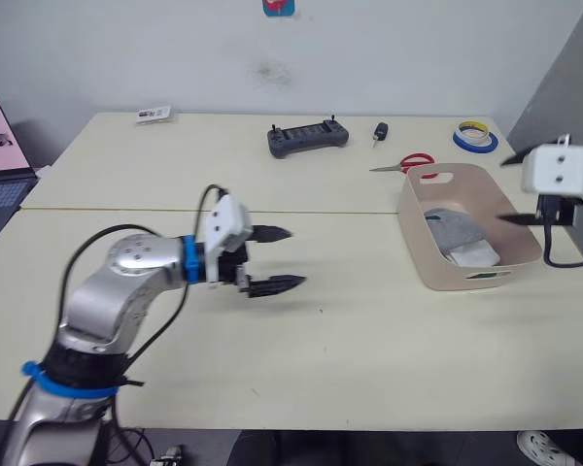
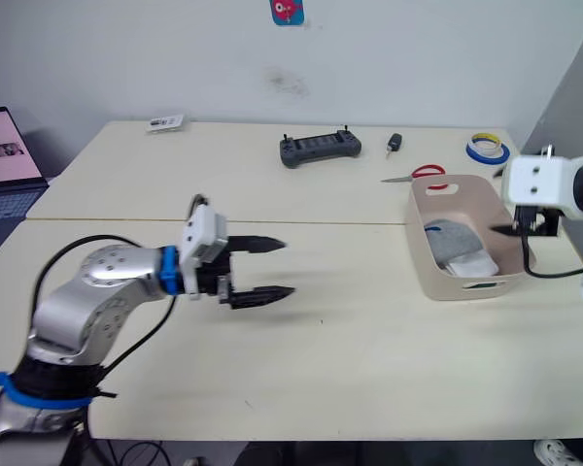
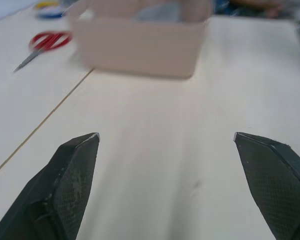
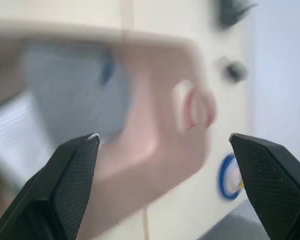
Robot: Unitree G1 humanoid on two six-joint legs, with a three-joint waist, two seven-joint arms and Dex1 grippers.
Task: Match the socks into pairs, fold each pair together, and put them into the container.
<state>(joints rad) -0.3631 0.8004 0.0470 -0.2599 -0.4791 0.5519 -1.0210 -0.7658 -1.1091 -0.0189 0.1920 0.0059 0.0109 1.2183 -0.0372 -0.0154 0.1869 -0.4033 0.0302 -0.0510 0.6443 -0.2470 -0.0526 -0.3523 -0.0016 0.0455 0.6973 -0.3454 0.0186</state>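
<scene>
The pale pink container (image 1: 420, 248) stands on the table at the right. A grey sock (image 1: 453, 226) and a white sock (image 1: 477, 255) lie folded inside it. My right gripper (image 1: 513, 190) hovers over the container's right rim, open and empty; its wrist view looks down on the grey sock (image 4: 70, 95) and the container's wall (image 4: 157, 125). My left gripper (image 1: 292, 257) hangs open and empty over bare table left of centre, pointing toward the container (image 3: 140, 45).
Along the back of the table lie a dark handheld controller (image 1: 308, 137), a small black item (image 1: 380, 130), red-handled scissors (image 1: 409, 162), tape rolls (image 1: 474, 136) and a card (image 1: 154, 115). A laptop (image 1: 0, 155) sits at the far left.
</scene>
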